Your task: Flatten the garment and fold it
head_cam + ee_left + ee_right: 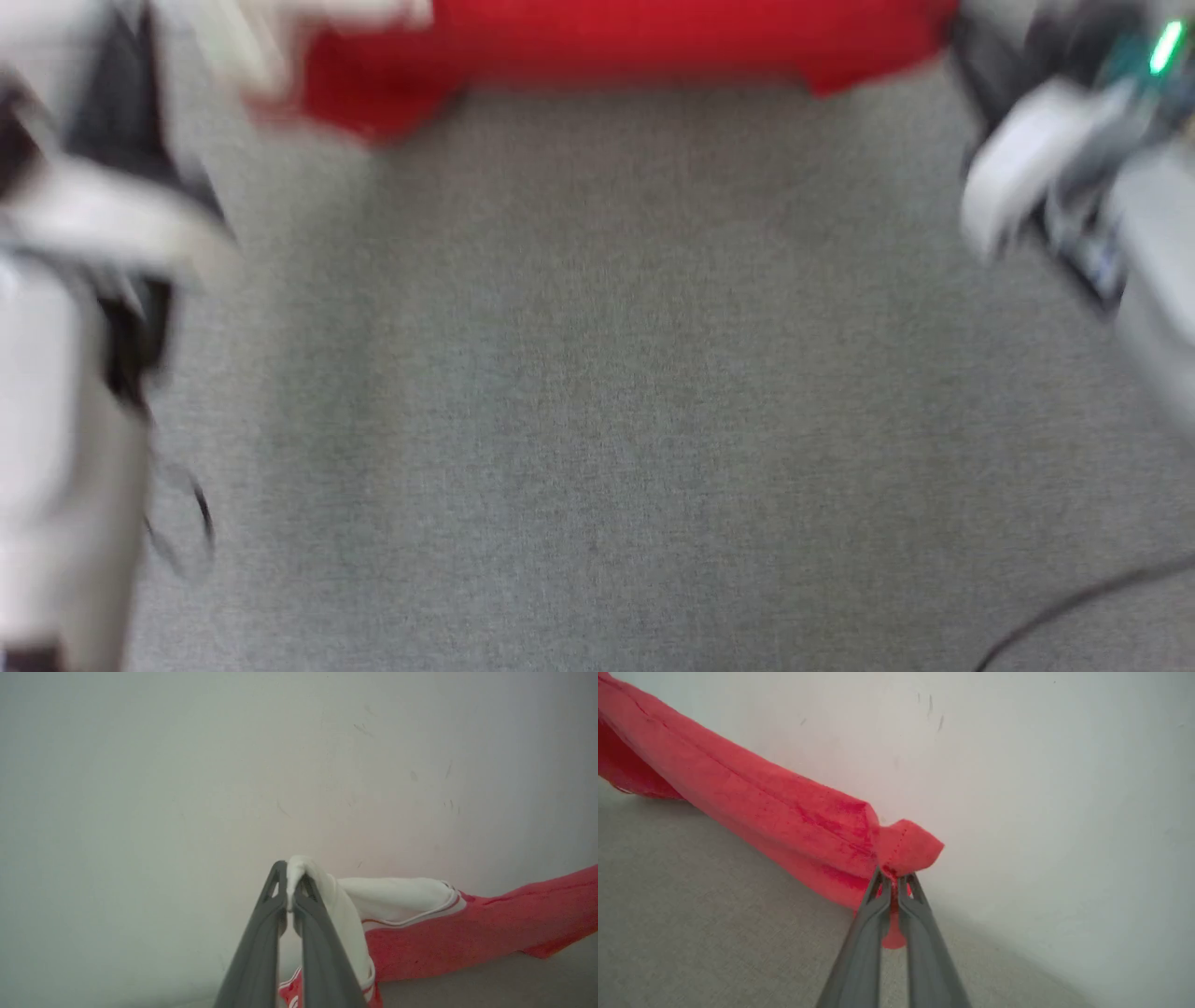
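The garment (616,42) is a red shirt stretched as a band across the top of the blurred head view, above the grey surface. In the left wrist view my left gripper (290,877) is shut on a fold of the garment's white sleeve (392,898), with red cloth (490,928) trailing off to the right. In the right wrist view my right gripper (893,879) is shut on a red corner of the garment (908,847), and the cloth runs away up to the left, held up clear of the grey surface.
Grey fabric-covered surface (616,392) spreads below the garment. A white wall (187,765) stands close behind it. Pale arm parts (84,280) sit at the left edge and more (1036,159) at the right, with a dark cable (1083,597) at the lower right.
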### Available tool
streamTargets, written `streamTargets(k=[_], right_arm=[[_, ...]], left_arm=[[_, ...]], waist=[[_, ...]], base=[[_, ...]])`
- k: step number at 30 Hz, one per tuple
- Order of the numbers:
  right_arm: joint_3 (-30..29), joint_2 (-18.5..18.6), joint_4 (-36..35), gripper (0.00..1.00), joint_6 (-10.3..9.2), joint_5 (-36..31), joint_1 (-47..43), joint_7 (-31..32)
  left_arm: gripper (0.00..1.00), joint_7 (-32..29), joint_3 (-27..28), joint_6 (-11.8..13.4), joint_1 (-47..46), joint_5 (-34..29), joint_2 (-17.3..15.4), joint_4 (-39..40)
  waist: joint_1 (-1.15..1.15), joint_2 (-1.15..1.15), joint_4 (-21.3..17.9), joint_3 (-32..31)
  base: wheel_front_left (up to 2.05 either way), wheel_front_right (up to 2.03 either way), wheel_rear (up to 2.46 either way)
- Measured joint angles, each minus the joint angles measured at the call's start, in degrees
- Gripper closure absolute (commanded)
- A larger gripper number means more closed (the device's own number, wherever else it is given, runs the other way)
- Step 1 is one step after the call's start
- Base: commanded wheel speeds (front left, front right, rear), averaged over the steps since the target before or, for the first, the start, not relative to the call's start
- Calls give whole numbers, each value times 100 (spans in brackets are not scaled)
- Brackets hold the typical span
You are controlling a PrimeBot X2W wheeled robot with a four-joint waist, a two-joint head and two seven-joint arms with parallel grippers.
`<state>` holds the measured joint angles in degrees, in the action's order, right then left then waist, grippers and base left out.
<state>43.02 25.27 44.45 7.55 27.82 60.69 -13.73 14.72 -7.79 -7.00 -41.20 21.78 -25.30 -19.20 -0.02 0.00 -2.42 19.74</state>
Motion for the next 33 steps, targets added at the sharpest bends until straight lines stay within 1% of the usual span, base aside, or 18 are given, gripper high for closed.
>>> streamTargets(k=[6,9,12,15,22,25,29,33], right_arm=[[636,365,-415,100,0,325,-1294,9],[761,553,-582,100,-1,506,-1772,35],[922,746,-773,100,-1,623,-2220,71],[989,921,-951,100,-1,710,-2644,119],[890,1356,-1419,100,-1,948,-3816,259],[739,1458,-1608,100,-1,969,-4377,332],[503,1523,-1870,100,0,938,-5004,461],[165,1592,-2182,100,-1,815,-5527,621]], left_arm=[[100,1,-220,8,2029,-66,192,370],[100,-2,-345,73,2842,-65,269,476],[100,-68,-475,199,3572,-131,267,627],[100,-210,-522,264,4257,-74,261,816],[100,-580,-542,519,5627,71,167,1473],[100,-724,-593,614,6162,152,167,1704],[100,-877,-675,708,6582,233,183,1839],[100,-1065,-770,709,6822,353,223,1850]], waist=[[-1,0,36,-553],[-1,0,50,-836],[-1,0,58,-1123],[0,0,63,-1407],[0,0,98,-2024],[0,0,129,-2239],[1,0,181,-2443],[0,0,238,-2552]], base=[[0,0,0],[0,0,0],[0,0,0],[0,0,0],[0,0,0],[0,0,0],[0,0,0],[0,0,0]])
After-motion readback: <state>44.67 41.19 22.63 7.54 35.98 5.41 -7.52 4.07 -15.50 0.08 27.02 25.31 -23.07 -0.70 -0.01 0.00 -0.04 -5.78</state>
